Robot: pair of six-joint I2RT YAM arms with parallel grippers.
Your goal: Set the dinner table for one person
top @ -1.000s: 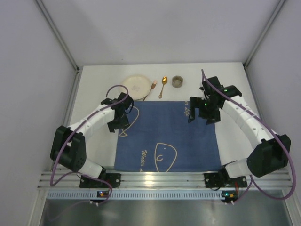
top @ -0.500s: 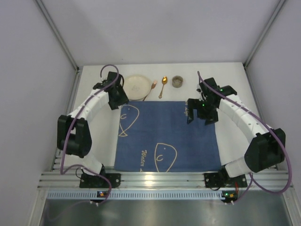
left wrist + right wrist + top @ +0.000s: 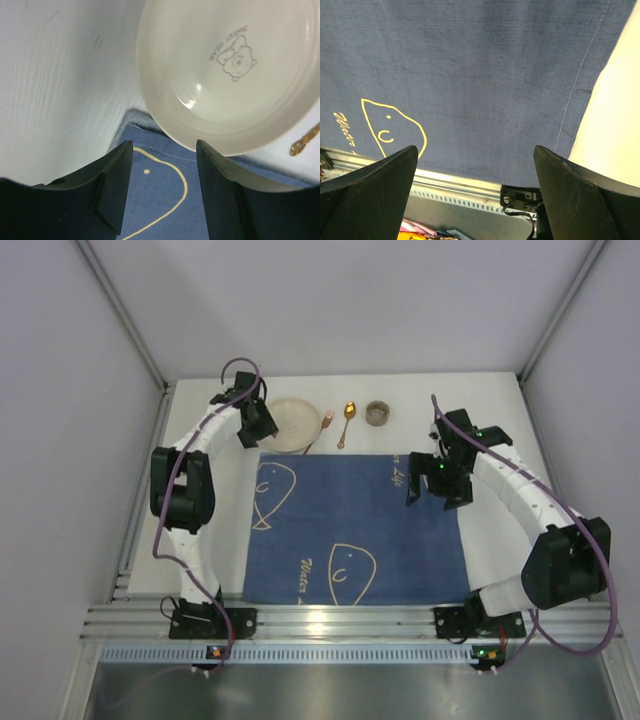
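At the far left of the white tabletop (image 3: 470,390) lying beneath the blue cloth (image 3: 350,530), poising the left tool (image 3: 164,150), parted and empty, just beside the plate (image 3: 225,75), likely beginning its pickup and next needing a rim-straddling closure; holding the right tool (image 3: 475,150) wide open and empty over that cloth.

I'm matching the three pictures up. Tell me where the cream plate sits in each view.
Top external: the plate lies far left on the dinner table, just past the far left corner of the navy cloth.
Left wrist: the plate fills the upper right, above a corner of the navy cloth.
Right wrist: not in it; navy cloth, bare dinner table, and the metal rail with colourful things beyond it.
Shared landmark: the navy cloth with its fish outlines.
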